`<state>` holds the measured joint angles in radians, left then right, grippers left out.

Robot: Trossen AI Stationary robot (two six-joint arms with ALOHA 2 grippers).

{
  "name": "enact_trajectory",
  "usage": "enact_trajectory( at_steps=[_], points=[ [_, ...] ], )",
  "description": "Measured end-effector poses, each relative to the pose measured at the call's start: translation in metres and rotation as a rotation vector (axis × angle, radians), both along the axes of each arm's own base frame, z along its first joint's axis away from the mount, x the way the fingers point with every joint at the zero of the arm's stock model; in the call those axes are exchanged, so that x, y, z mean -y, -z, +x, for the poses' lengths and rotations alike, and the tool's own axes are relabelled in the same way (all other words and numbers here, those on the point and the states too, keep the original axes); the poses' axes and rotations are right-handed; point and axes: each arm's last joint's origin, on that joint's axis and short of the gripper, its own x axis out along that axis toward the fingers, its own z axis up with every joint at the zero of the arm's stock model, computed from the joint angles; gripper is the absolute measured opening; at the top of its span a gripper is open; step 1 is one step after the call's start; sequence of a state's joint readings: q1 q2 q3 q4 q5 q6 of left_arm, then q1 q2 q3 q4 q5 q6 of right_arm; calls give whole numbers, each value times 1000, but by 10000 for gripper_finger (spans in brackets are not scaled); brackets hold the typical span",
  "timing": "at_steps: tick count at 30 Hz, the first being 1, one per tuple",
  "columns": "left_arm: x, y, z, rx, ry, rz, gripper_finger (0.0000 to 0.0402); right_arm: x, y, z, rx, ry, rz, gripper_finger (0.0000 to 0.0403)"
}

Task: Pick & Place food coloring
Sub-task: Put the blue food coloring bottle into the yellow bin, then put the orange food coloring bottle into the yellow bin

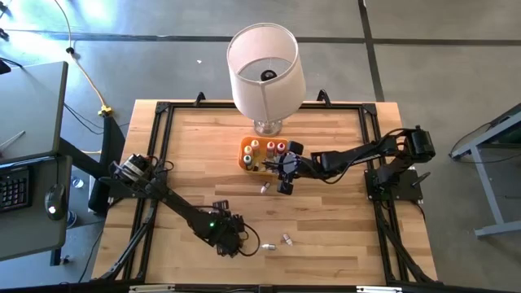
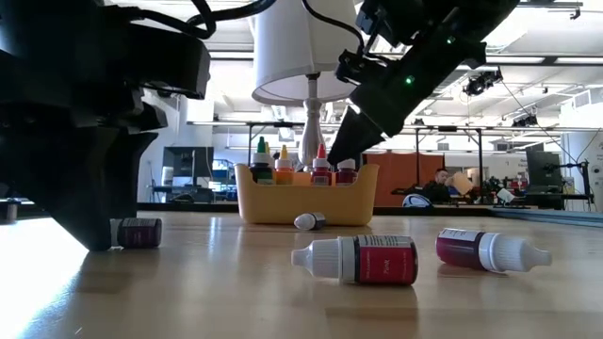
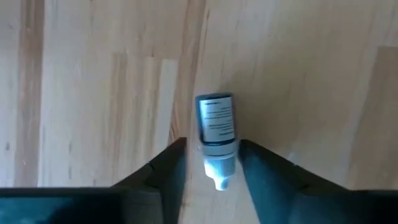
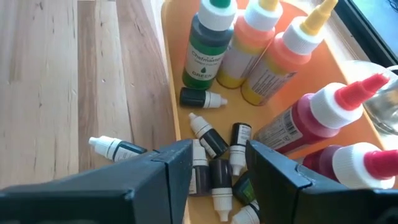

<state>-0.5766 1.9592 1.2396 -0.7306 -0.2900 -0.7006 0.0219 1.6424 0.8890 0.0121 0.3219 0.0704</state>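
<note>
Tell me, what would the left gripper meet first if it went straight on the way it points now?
Probably the small bottle lying on the table, already between the left gripper fingers; behind it only bare wood shows.

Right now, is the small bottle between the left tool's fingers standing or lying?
Lying: the small bottle rests flat on the table, cap toward the left tool.

Premises: open-plan robotics lab or workshop.
A butcher-block table (image 1: 269,216) in a black metal frame (image 1: 159,110) stands on a grey concrete floor (image 1: 423,57), with a desk and keyboard (image 1: 15,189) alongside and a yellow cable (image 1: 81,61) trailing. Beyond are ceiling strip lights (image 2: 236,122), monitors (image 2: 545,169) and a seated person (image 2: 438,184).
</note>
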Motion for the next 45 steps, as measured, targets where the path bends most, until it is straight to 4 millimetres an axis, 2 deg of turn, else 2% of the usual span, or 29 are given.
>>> enact_trajectory(
  at_steps=[4, 7, 11, 16, 20, 24, 28, 33, 36, 41, 45],
  points=[
    [1, 0, 1, 12, -3, -3, 101, 0, 0, 0, 3, -2, 5, 141],
    [2, -4, 4, 31, -9, 26, 66, -4, 0, -1, -8, -73, 87, 139],
    [2, -18, 15, 97, -15, 128, 49, -14, -12, -8, -14, -202, 167, 138],
    [-19, -42, 41, 202, -31, 265, 61, -25, -36, -32, -39, -189, 245, 138],
    [-54, -53, 65, 244, -80, 328, 64, -36, -49, -60, -133, -97, 354, 138],
    [-101, -56, 85, 260, -159, 351, 64, -48, -45, -81, -221, 53, 358, 138],
    [-143, -59, 98, 293, -235, 351, 65, -55, -35, -91, -262, 82, 318, 138],
    [-182, -59, 107, 312, -276, 185, 70, -56, -27, -95, -283, 78, 316, 138],
    [-189, -60, 109, 319, -265, 149, 92, -55, -27, -95, -285, 74, 312, 138],
    [-188, -60, 109, 309, -234, 157, 140, -55, -29, -91, -252, 19, 264, 138],
    [-180, -62, 106, 287, -185, 109, 155, -55, -32, -87, -192, 32, 223, 138]
  ],
)
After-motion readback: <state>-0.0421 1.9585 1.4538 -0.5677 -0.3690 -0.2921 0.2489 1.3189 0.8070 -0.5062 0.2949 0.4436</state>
